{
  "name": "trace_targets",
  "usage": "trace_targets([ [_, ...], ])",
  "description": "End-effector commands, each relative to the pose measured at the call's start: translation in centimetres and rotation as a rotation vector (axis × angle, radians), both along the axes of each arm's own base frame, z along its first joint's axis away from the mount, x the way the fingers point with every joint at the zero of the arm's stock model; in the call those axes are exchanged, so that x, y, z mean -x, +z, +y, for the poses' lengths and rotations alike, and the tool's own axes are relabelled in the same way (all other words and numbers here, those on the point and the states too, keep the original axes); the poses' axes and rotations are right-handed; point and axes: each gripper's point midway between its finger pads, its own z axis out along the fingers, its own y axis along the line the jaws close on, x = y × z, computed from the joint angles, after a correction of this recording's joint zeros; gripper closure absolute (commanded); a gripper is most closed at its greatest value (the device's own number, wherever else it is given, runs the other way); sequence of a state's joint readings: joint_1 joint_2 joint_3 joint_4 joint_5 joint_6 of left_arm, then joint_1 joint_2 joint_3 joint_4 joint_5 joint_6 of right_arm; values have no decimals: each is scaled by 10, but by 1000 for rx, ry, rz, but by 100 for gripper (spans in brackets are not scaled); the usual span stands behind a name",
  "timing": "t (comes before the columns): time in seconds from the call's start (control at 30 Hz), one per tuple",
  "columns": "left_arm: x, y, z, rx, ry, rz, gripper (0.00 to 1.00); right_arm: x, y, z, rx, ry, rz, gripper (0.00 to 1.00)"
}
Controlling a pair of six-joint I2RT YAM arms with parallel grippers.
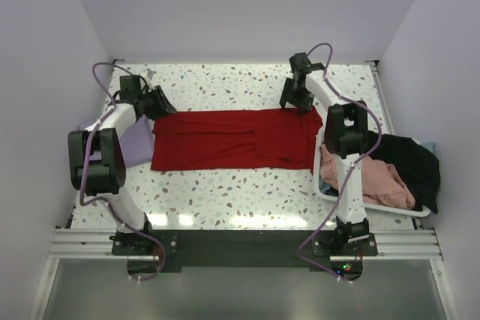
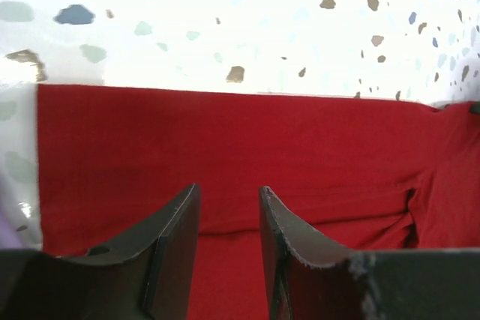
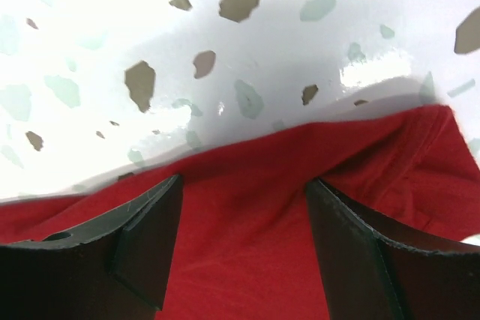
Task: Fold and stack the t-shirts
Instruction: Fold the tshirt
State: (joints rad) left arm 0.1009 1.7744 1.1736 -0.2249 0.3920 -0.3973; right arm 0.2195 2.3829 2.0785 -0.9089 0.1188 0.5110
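Observation:
The large red t-shirt (image 1: 232,139) lies flat across the middle of the table, folded into a long band. My left gripper (image 1: 161,103) hovers over its far left corner. In the left wrist view this gripper (image 2: 229,192) is open, with only red cloth (image 2: 225,140) below the gap. At the shirt's far right edge is my right gripper (image 1: 295,103). In the right wrist view it (image 3: 244,181) stands open wide just above the hem of the red cloth (image 3: 247,245). A pale lavender t-shirt (image 1: 133,144) lies under the left arm.
A white plastic basket (image 1: 375,211) sits at the right edge, behind the right arm. A black t-shirt (image 1: 409,162) and a salmon-pink t-shirt (image 1: 379,181) lie heaped in it. Speckled tabletop (image 1: 225,84) shows beyond the red shirt, with walls close on three sides.

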Motion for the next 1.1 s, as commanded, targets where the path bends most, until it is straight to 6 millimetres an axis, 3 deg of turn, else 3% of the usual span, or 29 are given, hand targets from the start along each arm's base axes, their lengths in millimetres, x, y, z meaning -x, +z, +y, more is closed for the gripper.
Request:
trace_targets([
  [0.0, -14, 13, -19, 5, -83, -66, 59, -27, 58, 14, -83, 27, -174, 30],
  [0.03, -14, 11, -23, 19, -98, -66, 59, -27, 72, 16, -93, 31, -204, 30],
  [0.13, -11, -3, -36, 27, -137, -44, 59, -20, 91, 23, -110, 42, -242, 30],
  [0.23, 0, -24, -43, 32, -153, 1, 59, -2, 88, 38, -125, 63, -228, 30],
  [0.33, 14, -41, -37, -3, -127, 50, 59, 23, 86, 58, -128, 102, -207, 30],
  [0.5, 36, -52, -26, -79, -123, 80, 58, 59, 58, 90, -116, 171, -139, 30],
  [0.6, 50, -62, -23, -88, -116, 121, 58, 72, 35, 95, -115, 158, -75, 30],
  [0.73, 66, -67, -24, -84, -108, 143, 58, 85, 9, 87, -79, 115, -8, 31],
  [0.9, 87, -68, -28, -54, -99, 169, 58, 89, -16, 75, -2, 104, 46, 30],
  [1.07, 117, -72, -37, 4, -94, 207, 58, 76, -33, 73, 46, 107, 69, 30],
])
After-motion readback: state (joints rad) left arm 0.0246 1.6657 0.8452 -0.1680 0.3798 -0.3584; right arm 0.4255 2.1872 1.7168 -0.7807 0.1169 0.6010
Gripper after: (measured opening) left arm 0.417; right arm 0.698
